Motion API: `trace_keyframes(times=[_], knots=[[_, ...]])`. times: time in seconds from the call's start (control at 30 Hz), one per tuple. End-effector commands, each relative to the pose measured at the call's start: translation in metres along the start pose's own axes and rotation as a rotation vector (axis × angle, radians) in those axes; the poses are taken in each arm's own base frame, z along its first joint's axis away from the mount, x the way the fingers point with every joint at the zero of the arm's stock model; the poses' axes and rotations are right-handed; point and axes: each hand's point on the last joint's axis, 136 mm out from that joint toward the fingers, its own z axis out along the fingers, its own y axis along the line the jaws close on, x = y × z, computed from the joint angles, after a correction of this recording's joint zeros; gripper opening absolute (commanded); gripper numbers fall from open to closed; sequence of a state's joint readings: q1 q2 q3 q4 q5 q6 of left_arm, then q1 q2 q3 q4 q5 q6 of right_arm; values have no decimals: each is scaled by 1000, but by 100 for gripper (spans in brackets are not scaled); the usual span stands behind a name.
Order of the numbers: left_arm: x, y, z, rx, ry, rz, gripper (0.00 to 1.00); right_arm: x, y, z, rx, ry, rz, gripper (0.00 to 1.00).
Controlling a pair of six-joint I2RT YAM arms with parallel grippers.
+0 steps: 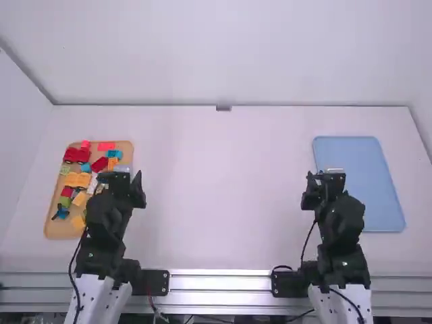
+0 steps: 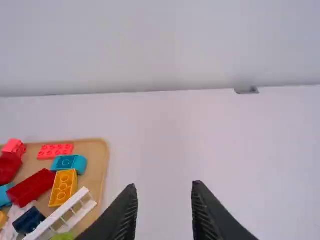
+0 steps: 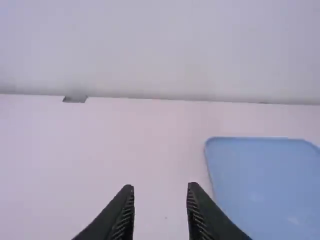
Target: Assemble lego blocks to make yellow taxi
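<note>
Lego blocks point(image 2: 63, 188), red, yellow, teal, white, jumbled on tan tray point(image 1: 62, 230)

White links point(image 1: 96, 297), blocky black joints point(image 1: 102, 219); a thin black cable point(image 1: 72, 270) runs beside the left arm point(image 1: 100, 250). The fingers point(image 2: 126, 215) are black and ridged.

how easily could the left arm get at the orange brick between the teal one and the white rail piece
Probably yes: the left end effector is open and empty, and nothing covers the orange brick, though the teal brick and white rail piece crowd it.
</note>
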State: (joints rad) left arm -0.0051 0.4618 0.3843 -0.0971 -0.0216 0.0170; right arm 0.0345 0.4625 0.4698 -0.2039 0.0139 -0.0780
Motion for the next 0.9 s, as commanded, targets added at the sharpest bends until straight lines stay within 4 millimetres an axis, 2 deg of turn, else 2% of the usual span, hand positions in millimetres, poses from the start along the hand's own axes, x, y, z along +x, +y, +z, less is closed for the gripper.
trace_keyframes(times=[0.0,0.13,0.27,0.4,0.47,0.5,0.67,0.7,0.73,0.87], knots=[[-23,7,2,-39,-8,-39,34,-27,-1,1,1,-7,-34,34],[-39,13,13,-75,29,-66,41,-47,0,10,-8,34,-60,42],[-51,9,29,-46,100,61,50,-68,-1,24,-12,88,-89,50],[-64,5,43,-24,125,77,57,-82,-2,37,-19,126,-110,57],[-76,13,55,-74,132,-4,61,-93,-1,48,-32,151,-124,61],[-82,24,61,-135,139,-38,64,-98,0,54,-38,166,-132,64],[-93,61,79,-338,176,-72,72,-112,3,75,-52,212,-163,72],[-93,63,81,-346,178,-73,73,-113,2,76,-52,214,-164,73],[-96,77,90,-409,198,-88,76,-118,3,86,-57,228,-176,76],[-89,104,112,-480,288,-162,83,-129,12,106,-80,246,-206,83]])
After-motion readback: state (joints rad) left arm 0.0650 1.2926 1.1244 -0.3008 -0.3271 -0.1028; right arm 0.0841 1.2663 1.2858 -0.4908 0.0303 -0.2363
